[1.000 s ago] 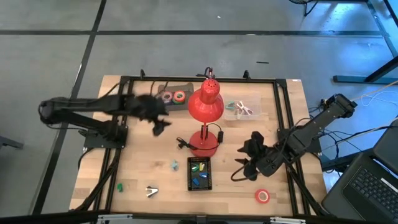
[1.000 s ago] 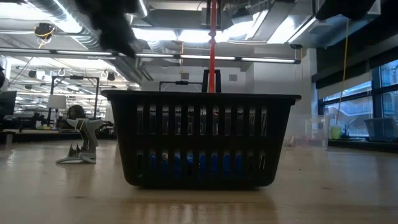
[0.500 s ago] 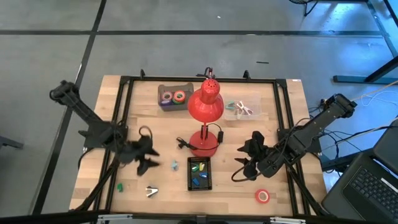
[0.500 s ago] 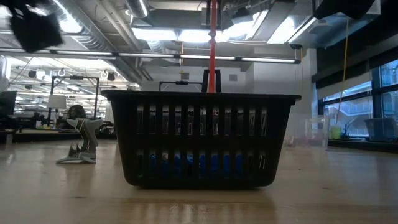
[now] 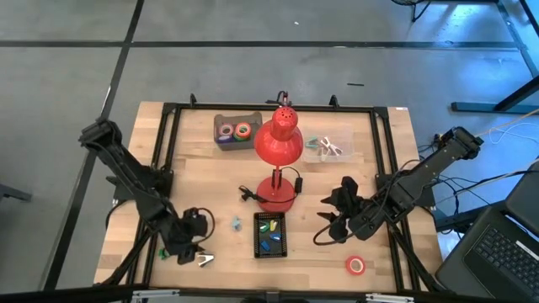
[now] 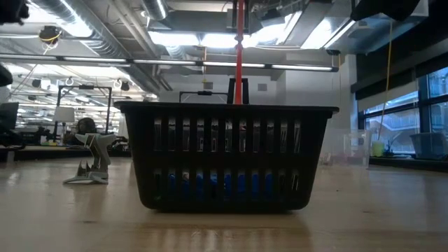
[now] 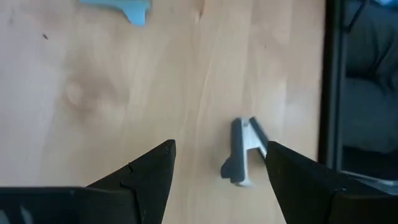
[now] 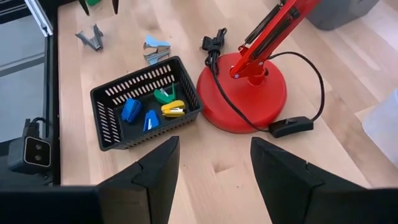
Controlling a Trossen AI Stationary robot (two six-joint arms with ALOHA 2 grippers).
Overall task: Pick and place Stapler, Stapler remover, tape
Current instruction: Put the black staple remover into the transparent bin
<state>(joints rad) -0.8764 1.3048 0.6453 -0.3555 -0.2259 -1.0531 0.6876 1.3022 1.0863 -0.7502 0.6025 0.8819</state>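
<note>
A small grey hinged tool, seemingly the stapler remover (image 5: 205, 259) (image 7: 241, 152), lies on its side on the wood near the table's near left. My left gripper (image 5: 190, 243) (image 7: 219, 149) hovers just above it, tilted down and open, touching nothing; the tool lies ahead of the fingertips, by one finger. Two tape rolls (image 5: 233, 130) sit in a grey tray at the far side. A red tape roll (image 5: 355, 265) lies flat at the near right. My right gripper (image 5: 335, 225) (image 8: 214, 155) hangs open above the table, right of the lamp.
A black basket (image 5: 270, 234) (image 8: 106, 118) holds small blue, green and yellow pieces. A red desk lamp (image 5: 278, 143) stands mid-table, its base (image 8: 245, 102) behind the basket. A light-blue piece (image 5: 237, 223), a green piece (image 5: 161, 252) and a clear box (image 5: 328, 145) lie about.
My left gripper has swung from beside the tape tray at the far side toward the table's near left edge and gone down, tipping further downward. It now stands over the grey tool, its fingers as wide apart as before.
</note>
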